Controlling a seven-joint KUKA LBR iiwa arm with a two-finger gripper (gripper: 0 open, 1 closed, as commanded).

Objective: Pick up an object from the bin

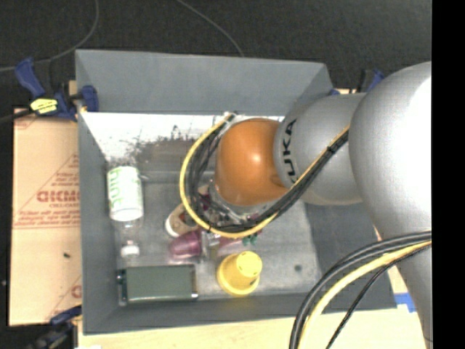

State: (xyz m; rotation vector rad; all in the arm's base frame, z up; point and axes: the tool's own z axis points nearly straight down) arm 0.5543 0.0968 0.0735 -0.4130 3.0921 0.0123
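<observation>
The arm enters from the right, its orange cover (pixel 247 162) over the middle of the bin (pixel 301 242). The end effector (pixel 211 225) is low beneath that cover, mostly hidden by it and the cables; whether it is spread or pressed together cannot be told. Just beside it lie a purple thing (pixel 185 247) and a cream round thing (pixel 176 222). A yellow cup (pixel 240 271) sits near the front wall. A clear bottle (pixel 124 195) lies to the left, a dark flat box (pixel 158 282) in the front-left corner.
</observation>
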